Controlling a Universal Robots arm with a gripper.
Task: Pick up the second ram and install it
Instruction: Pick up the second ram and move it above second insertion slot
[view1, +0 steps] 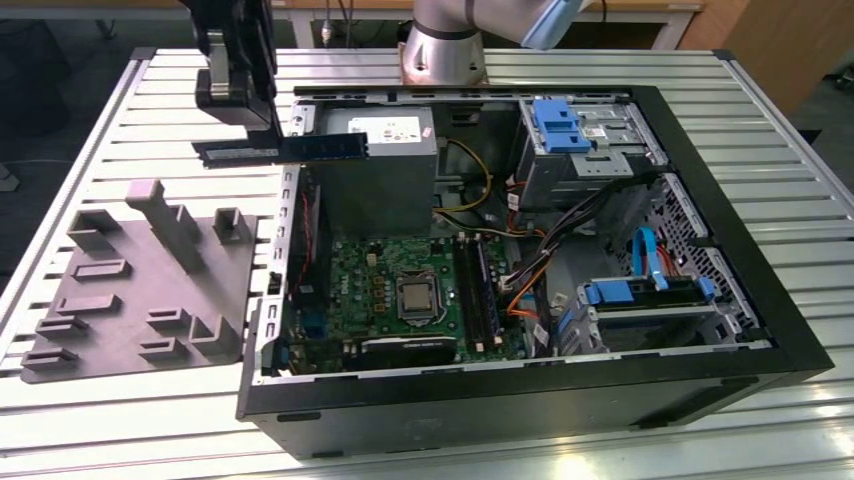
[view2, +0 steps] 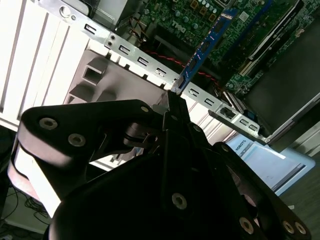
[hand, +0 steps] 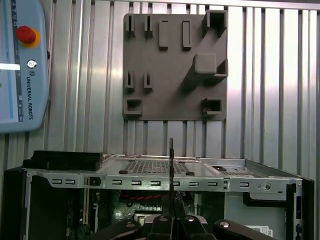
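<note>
Exterior view, layout: a grey fixture plate (view1: 134, 290) lay on the worktop (view1: 120, 130) at the exterior view's left, with the open computer case (view1: 534, 400) to its right
Gripper: the gripper (view1: 267, 138) hung above the case's left wall, between plate and case, its fingers clenched on the second ram
Second ram: the second ram (view1: 327, 147) was off the worktop, level and on edge, with its free end reaching over the case toward the grey power supply (view1: 374, 170)
Hold risk: the second wrist view showed the second ram (view2: 205, 45) pinched near one end, so the long overhang would probably lever or twist in the pinch if its tip touched anything
Rim risk: in the first wrist view the case's metal rim (hand: 210, 183) lay close under the board, and I judged that a low carry could catch the gold edge on it
Slots: the black memory slots (view1: 474, 285) on the green motherboard (view1: 387, 290) sat well apart from the ram, deeper in the case, and whether one was already filled could not be told
Alignment risk: the board's long side ran across the line of the slots, so a poor turn could bring it down skewed and strain board or slot
Cable risk: orange and black cables (view1: 527, 285) lay just beside the slots on the exterior view's right and could snag the board or get trapped under it
</note>
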